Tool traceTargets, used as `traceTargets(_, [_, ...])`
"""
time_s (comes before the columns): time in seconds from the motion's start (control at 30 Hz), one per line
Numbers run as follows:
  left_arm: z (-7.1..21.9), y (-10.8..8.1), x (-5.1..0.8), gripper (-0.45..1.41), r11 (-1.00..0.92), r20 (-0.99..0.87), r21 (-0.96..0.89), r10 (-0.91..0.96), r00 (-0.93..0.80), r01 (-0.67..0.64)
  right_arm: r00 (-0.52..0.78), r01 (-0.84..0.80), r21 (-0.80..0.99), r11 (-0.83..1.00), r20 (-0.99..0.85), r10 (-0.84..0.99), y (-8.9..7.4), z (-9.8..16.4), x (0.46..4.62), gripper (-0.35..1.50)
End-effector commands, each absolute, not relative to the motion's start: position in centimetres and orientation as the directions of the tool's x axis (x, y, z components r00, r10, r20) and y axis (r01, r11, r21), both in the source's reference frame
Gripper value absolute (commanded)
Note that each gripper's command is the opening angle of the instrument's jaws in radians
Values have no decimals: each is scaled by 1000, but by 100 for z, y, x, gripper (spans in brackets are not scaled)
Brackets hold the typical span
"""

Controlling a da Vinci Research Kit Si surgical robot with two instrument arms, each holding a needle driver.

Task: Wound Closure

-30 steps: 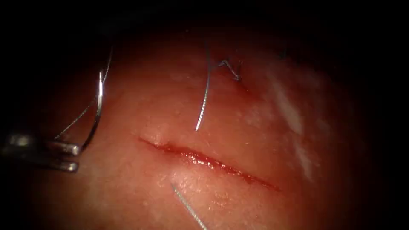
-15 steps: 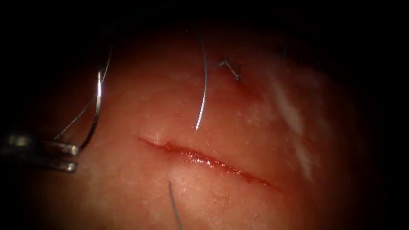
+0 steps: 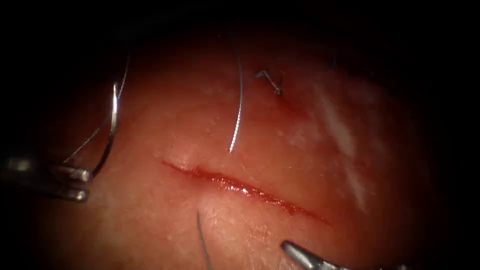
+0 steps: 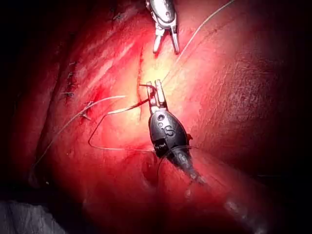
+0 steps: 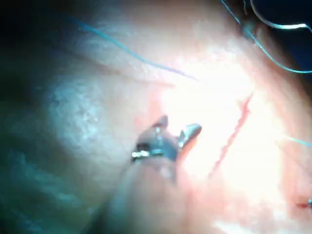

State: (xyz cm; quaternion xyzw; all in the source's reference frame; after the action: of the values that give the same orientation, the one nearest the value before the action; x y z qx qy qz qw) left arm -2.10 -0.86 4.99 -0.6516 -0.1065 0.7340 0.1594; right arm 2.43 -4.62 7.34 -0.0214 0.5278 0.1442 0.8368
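At the left edge my left tool (image 3: 88,184) is shut on the curved needle (image 3: 113,125) near one end. The needle arcs upward, free of the tissue (image 3: 150,210), well left of the cut (image 3: 240,189). Thread (image 3: 239,110) leaves the tissue just above the cut's left part, and another strand (image 3: 201,240) leaves just below it. My right tool (image 3: 299,254) pokes in at the bottom, right of that strand. Its jaws (image 5: 176,128) stand open, holding nothing. The left wrist view has my left tool (image 4: 157,93) near the cut and the open right tool (image 4: 165,45) beyond it.
An older stitch with short cut ends (image 3: 272,84) sits on the tissue above and right of the cut. Red fluid glistens along the cut. A pale streak (image 3: 340,130) marks the tissue on the right.
My right tool's tip has come into view at the bottom. The strand below the cut has swung from slanting right to nearly upright. The left tool and needle have drifted slightly left.
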Motion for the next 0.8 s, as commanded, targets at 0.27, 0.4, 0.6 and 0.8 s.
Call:
traceTargets(0.27, [506,-87,-214,-45,-927,-923,-363,372,-99,-95,377,-260,103,960,-904,199,-449,749,296,106])
traceTargets(0.4, [506,-87,-214,-45,-927,-923,-363,372,-99,-95,369,-269,103,958,-907,202,-438,758,312,106])
traceTargets(0.6, [506,-88,-214,-45,-927,-923,-363,372,-99,-95,369,-275,100,956,-908,200,-423,770,331,106])
traceTargets(0.8, [506,-88,-214,-45,-927,-923,-363,372,-99,-95,363,-273,102,957,-910,201,-417,776,345,106])
